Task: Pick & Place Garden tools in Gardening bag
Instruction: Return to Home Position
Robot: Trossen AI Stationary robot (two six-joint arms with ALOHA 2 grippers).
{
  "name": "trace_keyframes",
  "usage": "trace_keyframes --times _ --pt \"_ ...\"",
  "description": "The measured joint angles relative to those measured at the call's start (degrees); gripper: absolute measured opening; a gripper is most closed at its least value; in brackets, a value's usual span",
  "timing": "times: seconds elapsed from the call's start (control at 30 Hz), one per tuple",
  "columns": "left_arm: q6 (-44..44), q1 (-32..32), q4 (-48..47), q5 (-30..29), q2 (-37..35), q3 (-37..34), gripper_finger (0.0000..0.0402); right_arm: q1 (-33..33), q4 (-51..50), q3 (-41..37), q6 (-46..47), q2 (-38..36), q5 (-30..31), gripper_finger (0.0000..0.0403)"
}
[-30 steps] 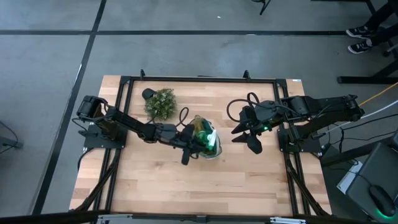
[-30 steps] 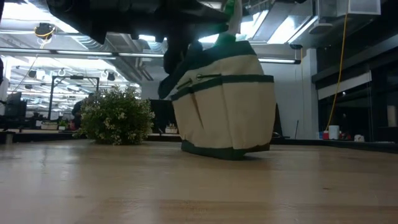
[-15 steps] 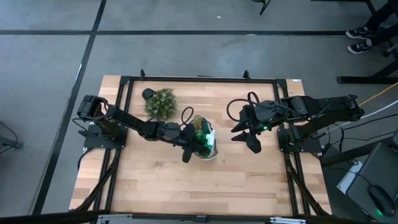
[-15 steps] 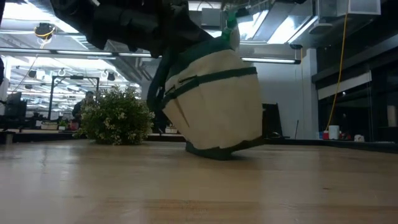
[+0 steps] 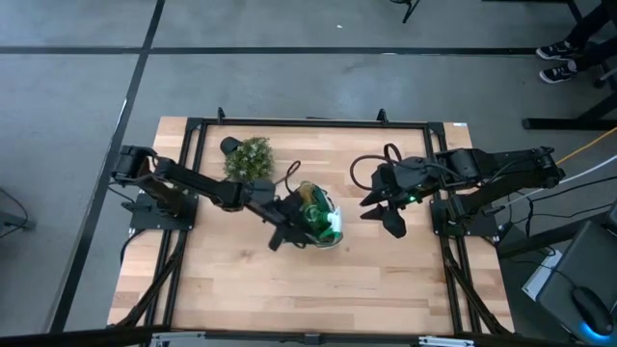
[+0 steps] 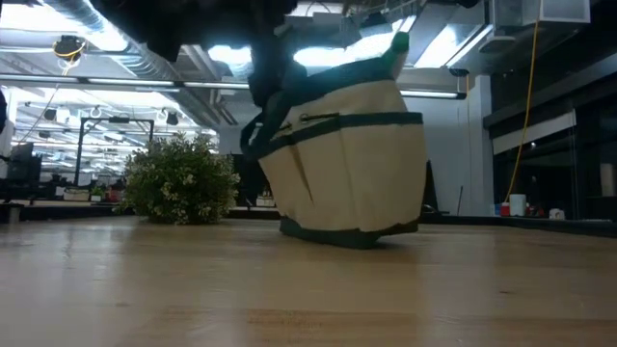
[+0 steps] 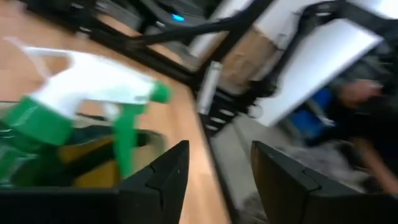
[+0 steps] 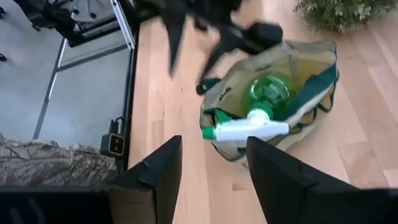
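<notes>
The gardening bag (image 6: 352, 164) stands near the centre of the table (image 5: 231, 289), with a green-and-white spray bottle (image 8: 252, 129) protruding from its open top. The left gripper (image 5: 281, 234) sits just beside the bag's rim, fingers spread and empty. The right gripper (image 5: 384, 214) hovers apart from the bag on the opposite side, fingers spread and empty. The potted plant (image 5: 249, 159) stands farther back.

Overhead, table-level, 2 wrist cams; bag (image 6: 357, 164) shared

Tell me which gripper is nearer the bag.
Left. The left gripper is close beside the bag, fingers open; the right gripper hangs clear of it on the other side.
</notes>
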Motion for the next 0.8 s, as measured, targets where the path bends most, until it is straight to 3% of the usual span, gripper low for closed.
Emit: trace_keyframes --times 0.17,0.3,0.43,0.67,0.8 --pt "-8.65 3.65 -5.03 11.98 -5.44 0.02 0.0172 0.00 -2.58 0.00 0.00 -0.02 -0.17 0.0181" --pt "-9.63 6.14 -15.14 12.31 -11.31 0.00 0.0163 0.00 -3.71 0.02 0.00 -0.55 -0.21 0.0181" --pt "-3.23 7.01 -24.27 5.63 -19.33 -0.03 0.0144 0.00 -4.15 0.07 -0.05 -2.41 -0.28 0.0181" --pt "10.56 4.93 -34.40 -15.06 -34.23 -0.02 0.0112 0.02 -7.10 0.07 -0.87 -6.94 -0.17 0.0181" --pt "11.88 3.62 -34.51 -19.13 -39.85 -0.04 0.0104 0.02 -8.11 0.07 -0.15 -8.96 -0.62 0.0181"
